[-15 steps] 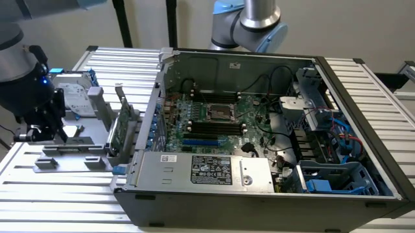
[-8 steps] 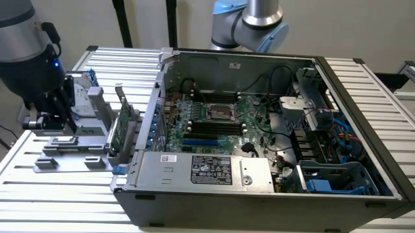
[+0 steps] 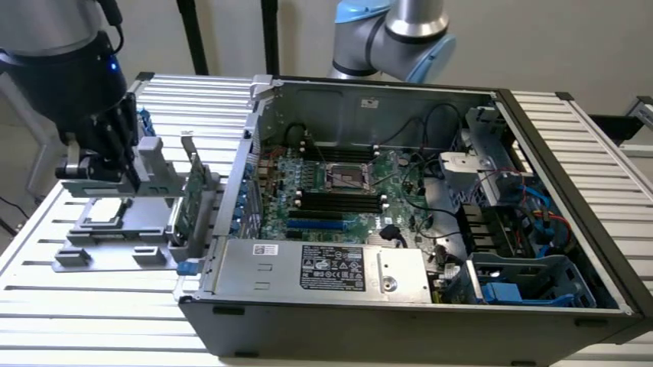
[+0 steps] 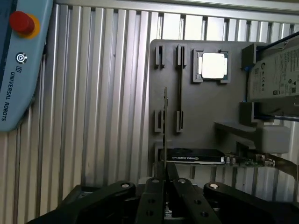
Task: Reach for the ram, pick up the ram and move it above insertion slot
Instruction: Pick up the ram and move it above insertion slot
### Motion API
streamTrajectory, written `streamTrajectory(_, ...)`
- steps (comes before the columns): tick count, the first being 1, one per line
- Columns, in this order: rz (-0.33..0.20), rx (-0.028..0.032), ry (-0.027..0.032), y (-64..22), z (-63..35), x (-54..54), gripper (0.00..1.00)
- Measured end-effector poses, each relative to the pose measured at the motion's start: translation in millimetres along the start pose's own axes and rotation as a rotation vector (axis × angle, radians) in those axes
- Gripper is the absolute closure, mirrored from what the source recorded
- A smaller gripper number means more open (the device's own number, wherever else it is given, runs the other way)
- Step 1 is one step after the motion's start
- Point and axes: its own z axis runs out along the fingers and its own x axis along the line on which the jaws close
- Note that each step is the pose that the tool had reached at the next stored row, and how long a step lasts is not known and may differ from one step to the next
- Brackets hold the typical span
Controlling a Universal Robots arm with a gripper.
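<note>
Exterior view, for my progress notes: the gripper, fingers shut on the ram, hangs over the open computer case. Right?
Not over the computer case. The exterior view shows the gripper hanging over the grey holder beside that open case, at the exterior view's left. Its fingers are indeed shut on the ram, as the wrist view shows.

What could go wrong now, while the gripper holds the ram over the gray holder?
The gripper seems to clamp the ram only by its thin edge, so the stick may tilt or slip in transit.
The graphics card stands near the ram in the gray holder; a sideways move could knock it.
The computer case's wall rises between the holder and the motherboard; a low path might strike it.
</note>
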Motion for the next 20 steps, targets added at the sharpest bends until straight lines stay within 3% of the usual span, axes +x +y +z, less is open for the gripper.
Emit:
streamTrajectory(9,0.0,-0.0005,-0.0012,-39.3,-38.3,1.7,0.87)
streamTrajectory(20,-0.001,0.0005,-0.0177,-89.0,-43.9,4.9,0.87)
